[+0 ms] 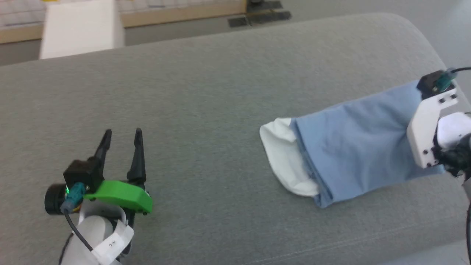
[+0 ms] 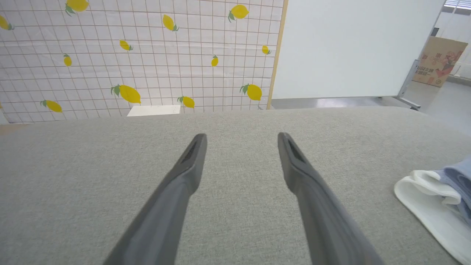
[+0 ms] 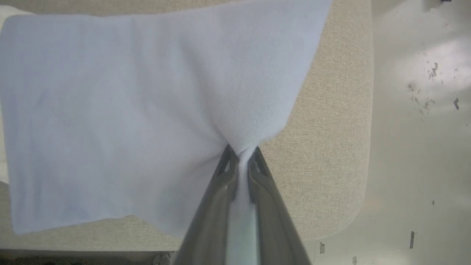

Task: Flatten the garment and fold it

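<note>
While the left tool (image 1: 123, 131) sits low over the grey fabric-covered table (image 1: 206, 92) with its two dark fingers spread wide and nothing between them, the right tool (image 3: 242, 149) has its fingers drawn nearly together on a pinch of the garment (image 3: 128, 110). The light-blue cloth gathers into a narrow neck right at the tips and runs on down between the fingers toward the wrist. From that pinch it fans out broad and smooth across the right wrist view. It covers the table near a rounded corner, and the pale floor (image 3: 415, 110) lies beyond the edge.

From the head camera, the garment (image 1: 353, 147) lies on the right part of the table as a long blue bundle running from about the middle toward the right edge. A white layer (image 1: 283, 154) pokes out at its left end. A white bracket (image 1: 428, 125) on the right arm lies over the bundle's right end and hides the fingers from this angle. The left tool is at the lower left, well apart from the cloth, with a green cover (image 1: 121, 195) behind its fingers.

Along the left tool (image 2: 241, 135), grey fabric shows between the open fingers. The garment's white and blue folds (image 2: 430, 195) rest on the table at the right border, well to the side. Beyond the table stand a lemon-print grid wall (image 2: 128, 55), a white panel (image 2: 349, 48) and a cardboard box (image 2: 439, 60)
</note>
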Robot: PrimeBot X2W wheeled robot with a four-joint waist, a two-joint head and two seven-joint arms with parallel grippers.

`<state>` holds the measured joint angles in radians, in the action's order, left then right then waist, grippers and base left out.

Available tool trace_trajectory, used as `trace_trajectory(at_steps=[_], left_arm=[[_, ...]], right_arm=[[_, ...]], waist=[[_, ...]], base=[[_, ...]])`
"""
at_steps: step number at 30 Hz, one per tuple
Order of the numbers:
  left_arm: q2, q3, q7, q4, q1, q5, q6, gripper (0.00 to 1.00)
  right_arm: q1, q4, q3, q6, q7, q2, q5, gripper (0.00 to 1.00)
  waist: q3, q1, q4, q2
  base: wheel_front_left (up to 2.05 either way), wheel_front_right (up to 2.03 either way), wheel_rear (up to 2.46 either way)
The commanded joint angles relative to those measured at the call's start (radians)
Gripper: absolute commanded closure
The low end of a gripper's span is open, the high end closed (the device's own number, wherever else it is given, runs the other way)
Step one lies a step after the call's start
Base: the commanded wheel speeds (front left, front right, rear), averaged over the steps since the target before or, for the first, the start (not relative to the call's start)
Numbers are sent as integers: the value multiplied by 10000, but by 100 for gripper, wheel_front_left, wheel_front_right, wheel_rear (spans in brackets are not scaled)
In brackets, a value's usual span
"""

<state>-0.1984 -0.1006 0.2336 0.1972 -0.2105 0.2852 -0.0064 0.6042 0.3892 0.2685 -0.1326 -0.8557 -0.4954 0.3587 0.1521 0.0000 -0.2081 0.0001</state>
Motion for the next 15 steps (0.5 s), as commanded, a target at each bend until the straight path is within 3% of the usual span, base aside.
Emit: trace_trajectory(at_steps=[1, 9, 15], left_arm=[[-156, 41, -87, -161, -233, -67, 81, 0], [-901, 154, -857, -1432, -699, -340, 147, 0], [-1587, 495, -1572, -2594, -670, -473, 279, 0]], right_arm=[[261, 110, -162, 19, 152, -60, -180, 100], [784, 741, -2288, 19, 715, -447, -1015, 100], [1150, 954, -4187, 19, 1110, -204, -2020, 100]], waist=[[1324, 0, -1334, -1], [2939, 0, -1221, -1], [4080, 0, -1069, -1]], base=[[0, 0, 0], [0, 0, 0], [0, 0, 0]])
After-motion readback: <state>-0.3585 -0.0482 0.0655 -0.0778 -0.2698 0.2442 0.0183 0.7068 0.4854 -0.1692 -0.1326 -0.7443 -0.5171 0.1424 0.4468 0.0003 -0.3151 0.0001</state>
